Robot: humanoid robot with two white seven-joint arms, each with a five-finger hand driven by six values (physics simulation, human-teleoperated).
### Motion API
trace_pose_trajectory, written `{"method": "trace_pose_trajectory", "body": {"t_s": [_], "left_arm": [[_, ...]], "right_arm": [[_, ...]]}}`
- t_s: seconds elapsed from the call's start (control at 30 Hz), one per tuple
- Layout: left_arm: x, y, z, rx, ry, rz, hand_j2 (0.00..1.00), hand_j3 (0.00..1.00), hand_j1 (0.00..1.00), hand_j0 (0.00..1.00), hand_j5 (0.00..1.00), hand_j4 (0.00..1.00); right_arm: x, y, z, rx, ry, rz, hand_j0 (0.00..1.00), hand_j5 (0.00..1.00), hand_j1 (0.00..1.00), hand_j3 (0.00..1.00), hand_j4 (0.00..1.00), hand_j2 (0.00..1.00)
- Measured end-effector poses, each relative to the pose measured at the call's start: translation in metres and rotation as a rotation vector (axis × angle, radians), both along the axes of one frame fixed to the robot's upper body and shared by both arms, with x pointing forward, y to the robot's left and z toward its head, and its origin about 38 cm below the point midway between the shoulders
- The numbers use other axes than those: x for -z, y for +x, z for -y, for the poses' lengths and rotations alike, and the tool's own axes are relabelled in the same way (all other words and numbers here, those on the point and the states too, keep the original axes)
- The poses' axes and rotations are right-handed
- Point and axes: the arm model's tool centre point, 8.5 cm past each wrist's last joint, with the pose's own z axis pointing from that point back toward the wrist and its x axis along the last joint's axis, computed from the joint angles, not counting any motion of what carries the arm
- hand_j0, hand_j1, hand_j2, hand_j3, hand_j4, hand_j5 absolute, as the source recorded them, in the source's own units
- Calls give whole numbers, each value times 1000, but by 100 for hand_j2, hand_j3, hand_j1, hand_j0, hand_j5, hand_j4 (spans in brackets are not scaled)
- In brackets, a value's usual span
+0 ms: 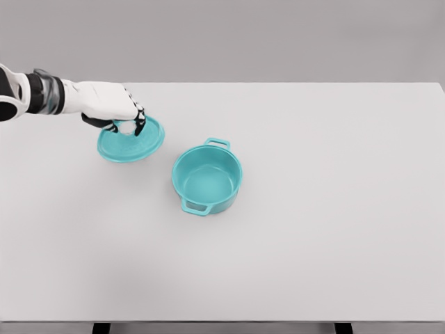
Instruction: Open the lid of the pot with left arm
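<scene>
1. Light's looking bright n even, soft overhead feel, no hard source showing.
2. Table [313,229] is rendering near-white, no glare or hot spots.
3. Shadows are staying v faint: a soft grey smudge is sitting under the lid [131,142], another hugging the pot [206,179] base.
4. Everything's reading sharp, no motion blur, no edge distortion; slight compression softness tho.

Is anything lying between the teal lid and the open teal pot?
No. In the head view only bare white table separates the round teal lid, held by the left robot hand, from the two-handled teal pot.
</scene>
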Motion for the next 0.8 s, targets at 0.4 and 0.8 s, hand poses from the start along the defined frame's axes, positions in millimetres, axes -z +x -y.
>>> {"method": "trace_pose_trajectory", "body": {"t_s": [0.4,0.8], "left_arm": [[44,5,-12,-87,-43,-93,100,100,100,100,100,100],[11,12,-29,-137,-129,-32,100,100,100,100,100,100]], "right_arm": [[0,0,0,0,0,0,100,100,100,100,100,100],[0,0,0,0,0,0,100,100,100,100,100,100]]}}
